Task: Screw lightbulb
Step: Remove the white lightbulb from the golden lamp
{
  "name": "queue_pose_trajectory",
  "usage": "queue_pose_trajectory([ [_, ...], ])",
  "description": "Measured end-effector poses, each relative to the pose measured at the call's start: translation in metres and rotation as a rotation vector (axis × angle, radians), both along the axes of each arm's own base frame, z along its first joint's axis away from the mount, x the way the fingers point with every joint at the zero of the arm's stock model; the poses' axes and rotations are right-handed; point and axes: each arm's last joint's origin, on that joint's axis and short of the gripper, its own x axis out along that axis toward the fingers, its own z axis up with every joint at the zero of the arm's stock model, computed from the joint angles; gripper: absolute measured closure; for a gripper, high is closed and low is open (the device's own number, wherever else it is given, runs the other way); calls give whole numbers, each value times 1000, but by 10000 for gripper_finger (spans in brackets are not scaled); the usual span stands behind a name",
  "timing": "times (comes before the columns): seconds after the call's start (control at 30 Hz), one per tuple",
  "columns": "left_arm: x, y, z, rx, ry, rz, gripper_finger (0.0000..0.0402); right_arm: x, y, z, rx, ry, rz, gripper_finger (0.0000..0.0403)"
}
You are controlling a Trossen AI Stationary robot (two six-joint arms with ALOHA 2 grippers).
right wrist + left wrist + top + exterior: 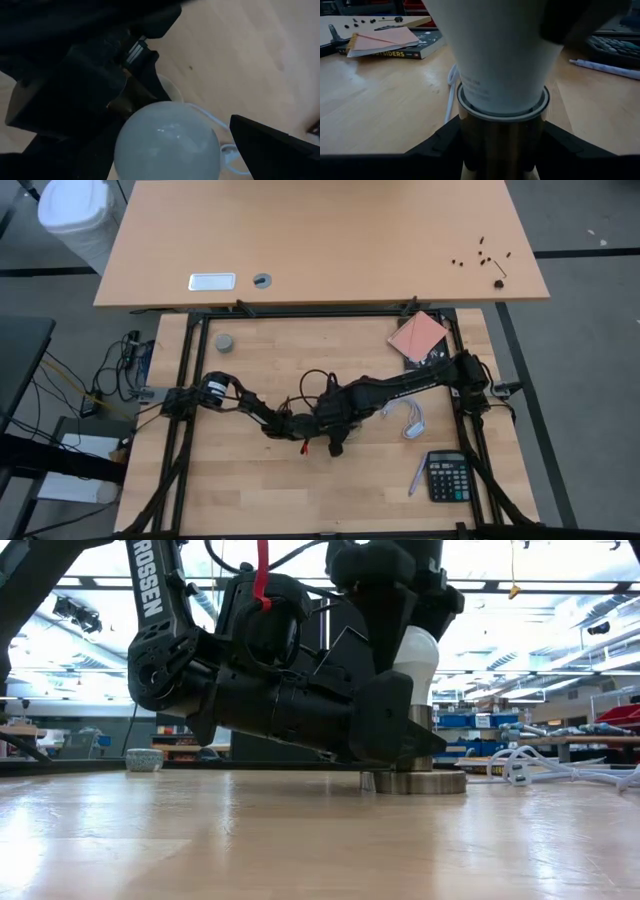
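both arms crowding lightbulb, tabletop free

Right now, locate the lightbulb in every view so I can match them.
High view: not visible, hidden beneath the two arms at table centre.
Low view: lightbulb right of centre, upright above the socket.
Left wrist view: fills upper centre, seated in the socket.
Right wrist view: bottom centre.
Shared landmark: the socket.
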Motion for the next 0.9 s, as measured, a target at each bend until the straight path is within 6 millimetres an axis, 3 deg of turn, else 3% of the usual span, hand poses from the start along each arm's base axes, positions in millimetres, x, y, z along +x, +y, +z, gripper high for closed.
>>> queue_pose_trajectory([
  [0.37, 0, -2, 0, 0, 0, -8, 213, -2, 8, 0, -33, -4, 23, 27],
  [0.57, 0, -2, 0, 1, 0, -10, 213, -1, 4, -1, 137, 18, -75, 27],
  [0.9, 0, -2, 0, 2, 0, -9, 213, 4, -7, -1, 220, 10, -60, 27],
])
